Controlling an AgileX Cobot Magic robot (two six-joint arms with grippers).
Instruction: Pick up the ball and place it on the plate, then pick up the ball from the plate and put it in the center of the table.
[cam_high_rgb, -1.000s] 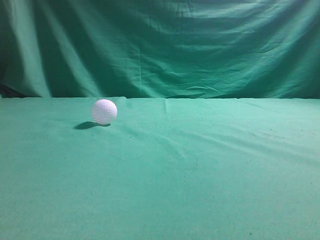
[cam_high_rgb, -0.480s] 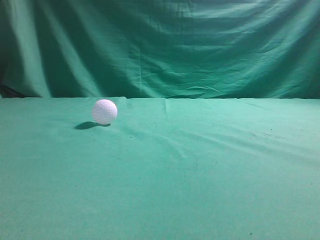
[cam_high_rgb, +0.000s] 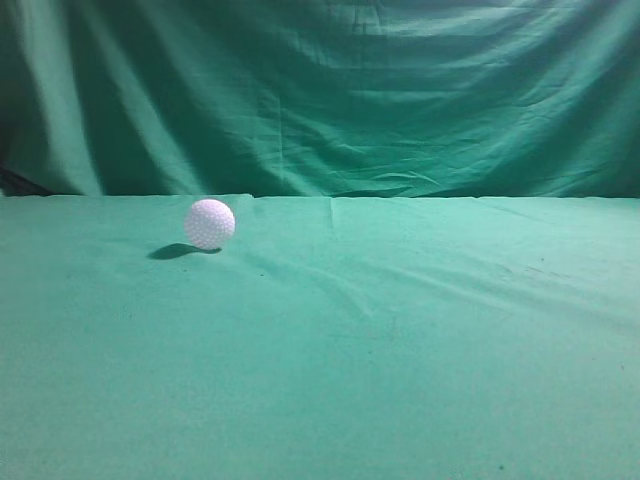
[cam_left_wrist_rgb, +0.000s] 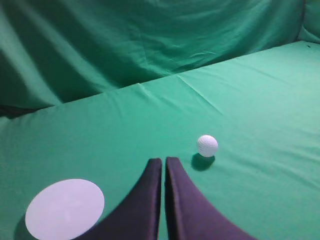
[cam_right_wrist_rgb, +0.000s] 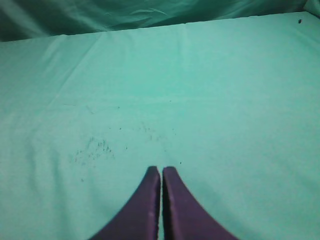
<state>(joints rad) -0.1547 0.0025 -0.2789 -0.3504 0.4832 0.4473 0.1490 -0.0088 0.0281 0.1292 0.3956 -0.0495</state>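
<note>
The white dimpled ball (cam_high_rgb: 209, 223) rests on the teal-green table (cam_high_rgb: 400, 350), left of middle and near the far edge. It also shows in the left wrist view (cam_left_wrist_rgb: 207, 145), ahead and to the right of my left gripper (cam_left_wrist_rgb: 163, 161), which is shut and empty. A flat white round plate (cam_left_wrist_rgb: 65, 208) lies on the cloth to the left of the left gripper; it is out of the exterior view. My right gripper (cam_right_wrist_rgb: 161, 170) is shut and empty above bare cloth (cam_right_wrist_rgb: 225, 100). Neither gripper shows in the exterior view.
A darker green draped curtain (cam_high_rgb: 320, 90) hangs behind the table's far edge. Faint dark specks (cam_right_wrist_rgb: 92, 147) stain the cloth ahead and left of the right gripper.
</note>
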